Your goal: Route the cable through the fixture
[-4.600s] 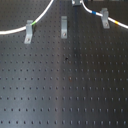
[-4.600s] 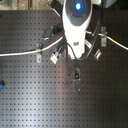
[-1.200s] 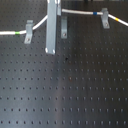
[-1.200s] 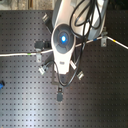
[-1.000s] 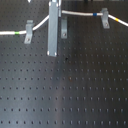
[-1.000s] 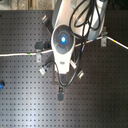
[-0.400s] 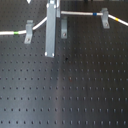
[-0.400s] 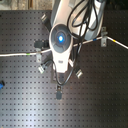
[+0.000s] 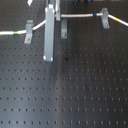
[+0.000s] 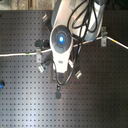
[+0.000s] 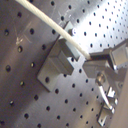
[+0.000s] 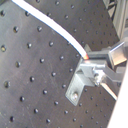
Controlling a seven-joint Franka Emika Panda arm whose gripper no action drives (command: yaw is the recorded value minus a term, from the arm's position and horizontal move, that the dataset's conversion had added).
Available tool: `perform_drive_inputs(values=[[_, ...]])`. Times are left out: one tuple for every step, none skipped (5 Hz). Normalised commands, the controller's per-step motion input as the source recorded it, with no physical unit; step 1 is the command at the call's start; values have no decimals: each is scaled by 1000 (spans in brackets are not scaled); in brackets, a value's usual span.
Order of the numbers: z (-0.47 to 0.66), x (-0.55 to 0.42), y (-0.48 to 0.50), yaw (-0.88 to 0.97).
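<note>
The white cable point(image 9: 82, 16) runs across the back of the board in the first exterior view, with a green band at the first exterior view's left and blue and yellow bands at its right. The fixture point(image 9: 63, 29), a narrow upright grey clip, stands just right of my long grey gripper point(image 9: 48, 55). In both wrist views the fingers point(image 11: 95, 59) pinch the cable point(image 11: 45, 21) right beside the fixture point(image 11: 56, 64). The cable point(image 12: 55, 30) passes over the clip's point(image 12: 82, 82) top; whether it sits inside I cannot tell. In the second exterior view the arm point(image 10: 61, 42) hides the clip.
A wider grey clip with a splayed foot point(image 9: 29, 31) stands at the first exterior view's left, and another clip point(image 9: 105, 17) holds the cable at its right. The black perforated board point(image 9: 75, 90) stretches toward the camera. A small blue object point(image 10: 1, 85) lies at the second exterior view's left edge.
Since 4.6 s ago the gripper has moved down from between the middle and right-hand clips to the middle clip in the first exterior view, bringing the cable along. Over the last second it has barely shifted.
</note>
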Motion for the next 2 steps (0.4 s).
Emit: perform_drive_inputs(values=[[99, -13, -84, -317], [67, 0, -84, -271]])
